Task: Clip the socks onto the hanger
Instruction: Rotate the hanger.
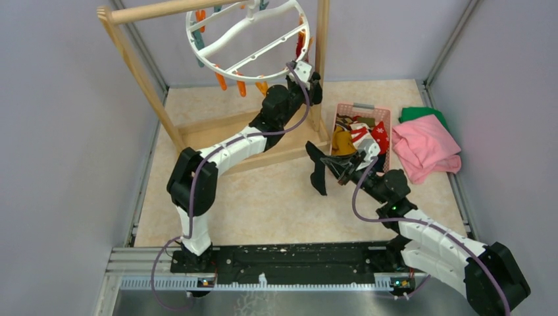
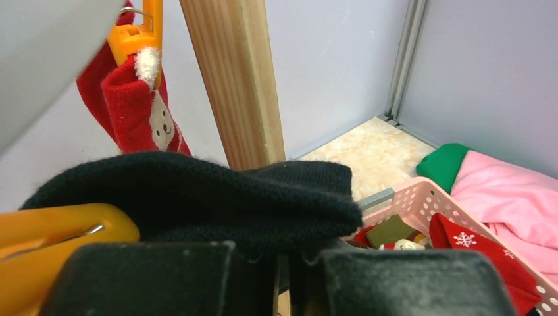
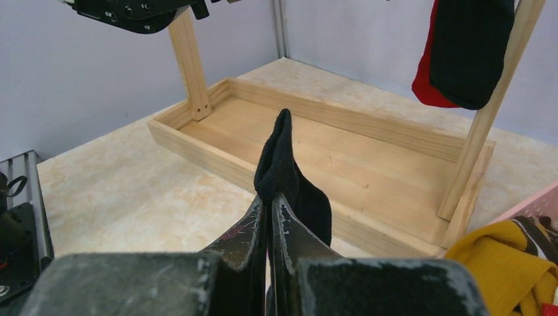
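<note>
Left wrist, red sock on orange clip, indistinct overhead

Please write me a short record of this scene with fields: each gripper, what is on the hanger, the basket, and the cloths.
left gripper: shut, raised at the hanger, against the hanging black sock; whether it grips the sock is unclear
right gripper: shut on the second black sock
on hanger: red sock under an orange clip
basket: pink, holds a yellow sock and a snowflake sock
cloths: pink cloth beside green cloth
</note>
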Controlling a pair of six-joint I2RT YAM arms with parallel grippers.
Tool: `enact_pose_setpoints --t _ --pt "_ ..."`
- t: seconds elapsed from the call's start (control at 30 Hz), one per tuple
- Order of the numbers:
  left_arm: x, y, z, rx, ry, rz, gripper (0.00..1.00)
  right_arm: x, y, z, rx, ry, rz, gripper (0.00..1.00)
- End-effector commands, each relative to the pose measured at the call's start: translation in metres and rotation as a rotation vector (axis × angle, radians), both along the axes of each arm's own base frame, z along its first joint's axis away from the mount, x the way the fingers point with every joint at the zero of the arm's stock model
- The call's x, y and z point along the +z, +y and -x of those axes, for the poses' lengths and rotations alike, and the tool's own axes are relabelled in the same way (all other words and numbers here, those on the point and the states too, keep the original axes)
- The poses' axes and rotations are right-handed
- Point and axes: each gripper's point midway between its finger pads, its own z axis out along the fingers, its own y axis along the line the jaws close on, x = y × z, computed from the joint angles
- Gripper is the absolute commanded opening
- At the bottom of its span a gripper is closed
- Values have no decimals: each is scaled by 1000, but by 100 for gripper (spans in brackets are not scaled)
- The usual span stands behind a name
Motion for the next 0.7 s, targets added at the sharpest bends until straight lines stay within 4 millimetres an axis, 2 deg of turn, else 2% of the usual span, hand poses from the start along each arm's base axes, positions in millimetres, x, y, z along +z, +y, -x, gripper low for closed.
enact_pose_setpoints --t 0.0,0.27,0.5,0.67 --pt "19 -1 2 15 -40 26 15 12 -6 -1 -21 -30 -41 0" --pt "30 -4 43 -131 -69 59 56 12 -6 0 -16 -34 -44 0" --pt "32 1 73 -214 -75 47 68 12 -6 1 -12 -34 -47 0" --pt "21 4 97 -279 -60 21 75 12 -5 1 -10 -33 -47 0"
